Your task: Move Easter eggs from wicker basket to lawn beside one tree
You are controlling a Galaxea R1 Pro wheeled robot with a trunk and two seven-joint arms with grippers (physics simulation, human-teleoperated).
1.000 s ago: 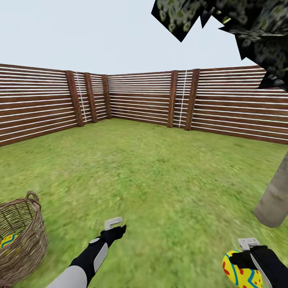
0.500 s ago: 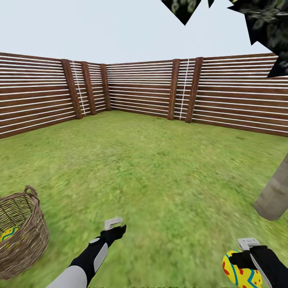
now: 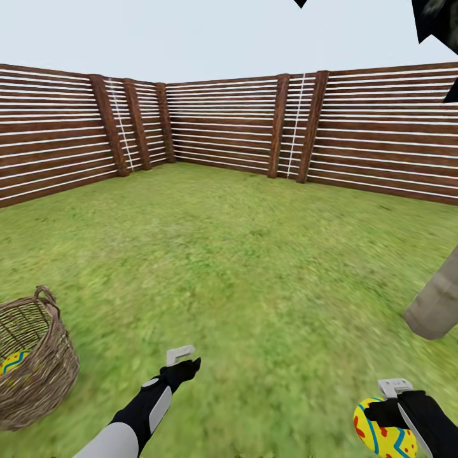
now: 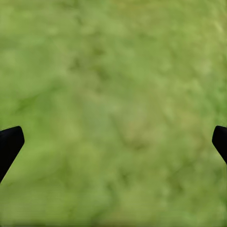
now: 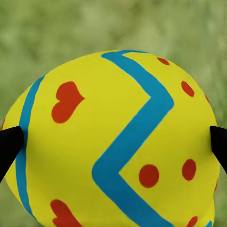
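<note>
My right gripper [image 3: 388, 416] at the lower right of the head view is shut on a yellow Easter egg [image 3: 380, 434] with red dots and a blue zigzag; the same egg [image 5: 113, 142] sits between the two black fingertips in the right wrist view. The wicker basket [image 3: 44, 375] stands on the lawn [image 3: 242, 267] at the left edge, with another egg [image 3: 11, 362] partly visible inside it. My left gripper [image 3: 184, 362] hangs open over bare grass, just right of the basket. The grey-brown trunk of the tree [image 3: 437, 305] rises at the right edge, beyond my right gripper.
A brown slatted wooden fence [image 3: 222, 127] closes the lawn at the back and on both sides. Dark leaf patches [image 3: 439, 19] of the tree's crown show at the top right. Open grass lies between the basket and the trunk.
The whole picture has slid upward as the camera tilted down: fence, basket and trunk sit higher. Both arms keep their places and the right gripper still holds the egg.
</note>
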